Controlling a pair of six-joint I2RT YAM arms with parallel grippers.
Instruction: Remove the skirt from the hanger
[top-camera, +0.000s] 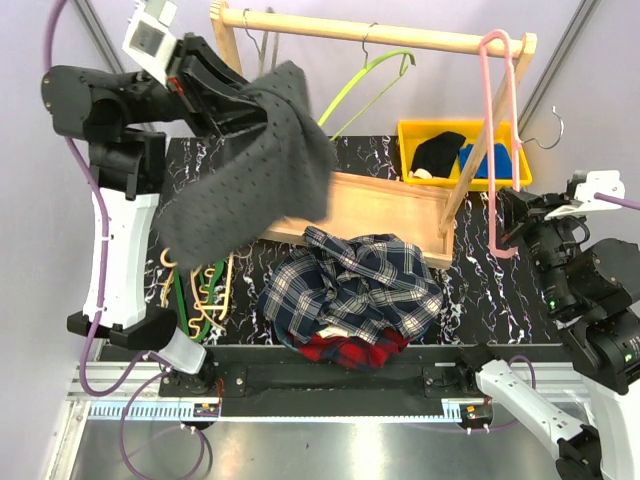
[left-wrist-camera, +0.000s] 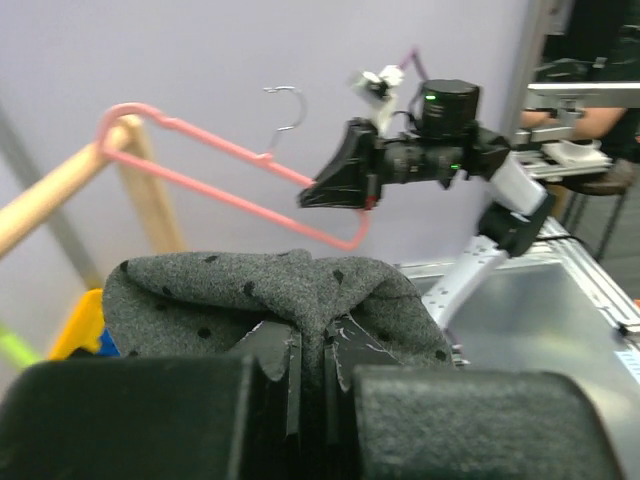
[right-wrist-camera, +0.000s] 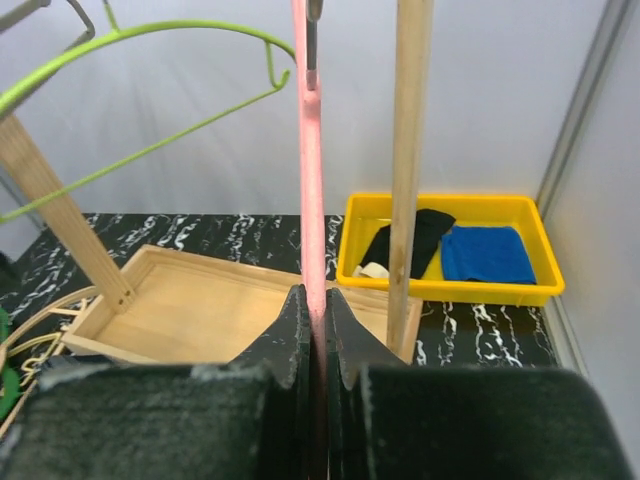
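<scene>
supporting worktop (top-camera: 470, 300): black marbled top; everything below stood on it or hung above it.
wooden rack (top-camera: 380, 205): its tray base sat along the far edge, with a rail overhead on two slanted legs.
skirt (top-camera: 250, 170): grey knit with dark dots, held up over the far left corner and hanging in loose folds that reached the left end of the rack's base. no hanger showed inside it, so it looked already free.
skirt handling: judged light, soft and limp, with a fuzzy surface unlikely to slip. a bunched pinch at a top edge seemed the best hold; a thin single layer might slide out.
plaid pile (top-camera: 350, 285): crumpled shirts lay at the middle of the near edge, apart from the skirt.
pink hanger (right-wrist-camera: 312, 220): held in the air near the right end of the rail, thin, stiff and bare.
green hanger (top-camera: 370, 75): hung mid-rail, also bare.
yellow bin (right-wrist-camera: 450, 292): sat at the far right corner with black and blue cloth inside.
left gripper (left-wrist-camera: 308, 360): jaws were pinched together on a gathered fold of the skirt.
right gripper (right-wrist-camera: 312, 310): jaws were clamped on the pink hanger's lower part, holding it up.
</scene>
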